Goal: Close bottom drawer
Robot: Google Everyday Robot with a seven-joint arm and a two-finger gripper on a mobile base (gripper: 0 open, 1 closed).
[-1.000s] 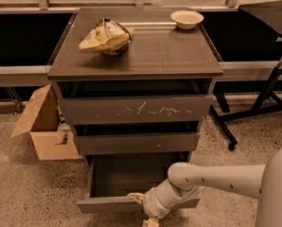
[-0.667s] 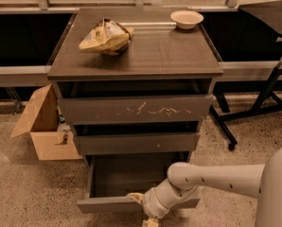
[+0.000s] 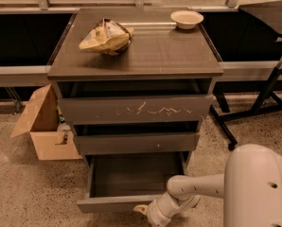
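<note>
The bottom drawer is the lowest of three dark grey-brown drawers in the cabinet. It stands pulled far out, and its plain flat front faces me near the floor. Its inside looks empty. My gripper is at the end of the white arm, low at the bottom edge of the view. It sits right at the drawer's front, toward its right half, and seems to touch it.
The plain middle drawer and the white-scratched top drawer are slightly open. A chip bag and a white bowl sit on the cabinet top. An open cardboard box stands left. A black stand's legs are right.
</note>
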